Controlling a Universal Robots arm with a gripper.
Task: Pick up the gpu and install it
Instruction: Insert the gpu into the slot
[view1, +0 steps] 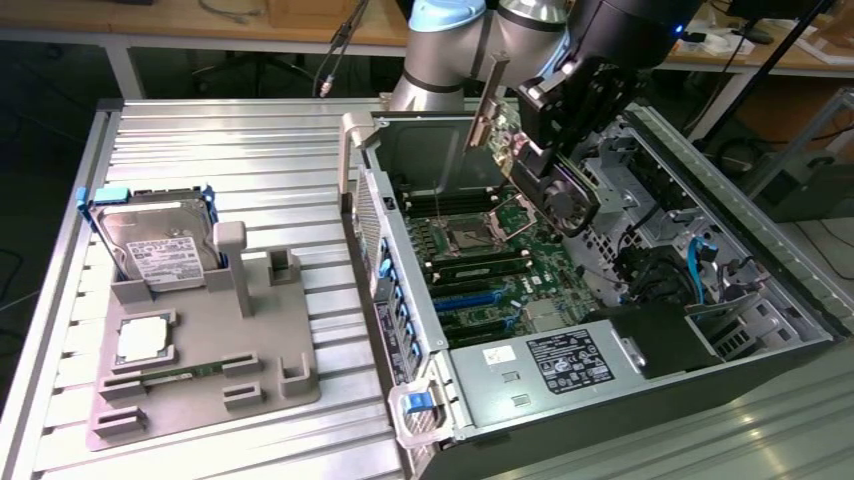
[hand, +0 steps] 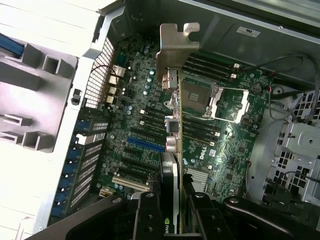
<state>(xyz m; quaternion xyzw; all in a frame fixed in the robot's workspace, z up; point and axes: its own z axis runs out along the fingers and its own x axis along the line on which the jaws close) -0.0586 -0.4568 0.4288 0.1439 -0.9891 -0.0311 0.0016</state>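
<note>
Currently the gpu (hand: 171, 125) is being gripped by the pincer (hand: 172, 207) over the motherboard (hand: 135, 115); squareness to the blue slot (hand: 145, 145) is being judged critical.

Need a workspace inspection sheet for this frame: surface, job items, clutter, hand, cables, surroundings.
Surface: ribbed metal table carrying a grey parts fixture and an open PC case.
Job's things: gpu held edge-on above the motherboard, with its silver bracket at the end away from the hand; not yet in a slot.
Clutter: hard drive, CPU and memory stick sit in the fixture.
Grippers: hand shut on the gpu, over the case.
Cables: blue cables inside the case.
Surroundings: workbenches behind the table.
</note>
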